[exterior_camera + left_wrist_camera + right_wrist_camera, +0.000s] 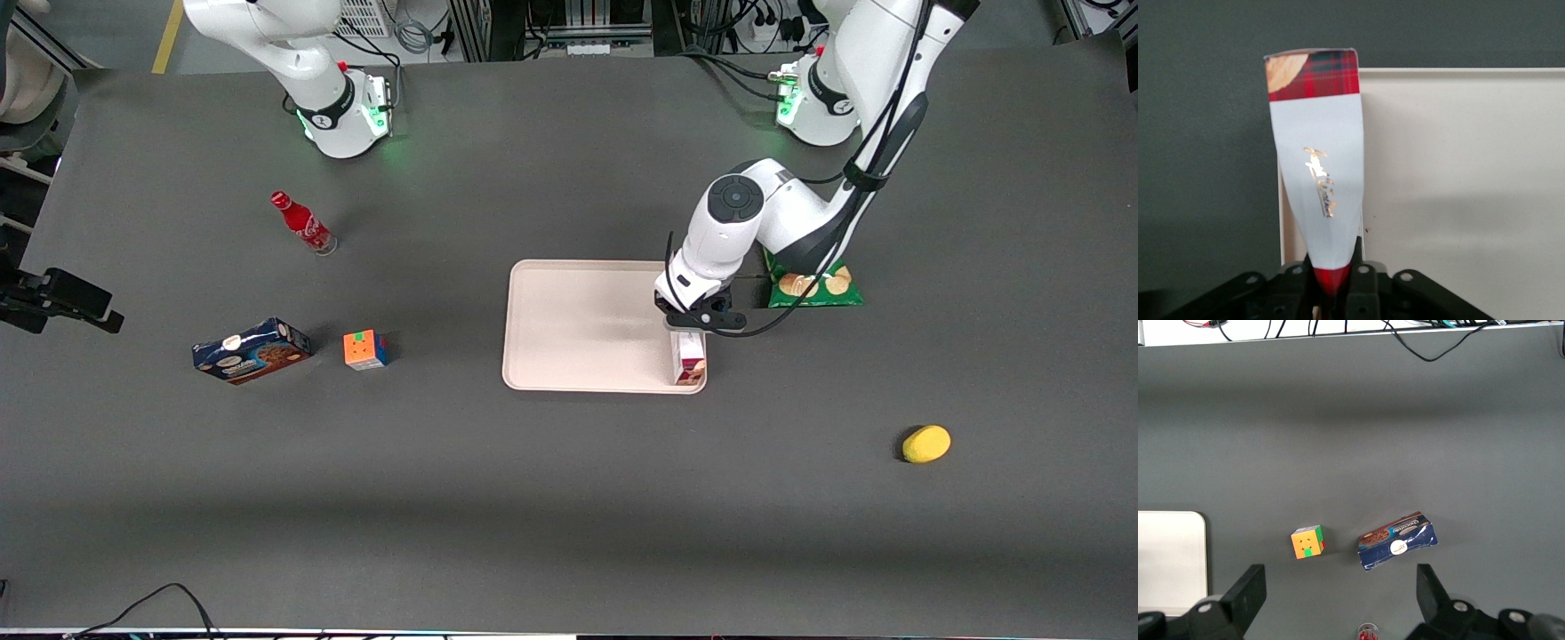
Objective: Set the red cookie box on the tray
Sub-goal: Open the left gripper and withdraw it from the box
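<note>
Our black two-finger gripper (1333, 283) is clamped around the middle of the long slim red cookie box (1319, 167), its fingers (1361, 283) pinching the cardboard so hard that the white panel caves in toward the grip. The box lies level in the jaws, over the edge of the large pale pink-beige rectangular tray (578, 324) that lies toward the working arm's end of the table; from the wrist camera the box sits right along the tray's rim, partly over the tray and partly over bare table. In the front view the box (689, 357) shows at the tray's corner nearest the camera.

We judge the placement nearly done, but the margin is thin. To finish well, we would shift the box a little toward the tray's middle before letting go, lower it until it rests flat, then open gently so the crushed middle does not spring and tip it over the low rim.

The dark grey matte table (569, 498) has a green chip bag on it beside the tray.
</note>
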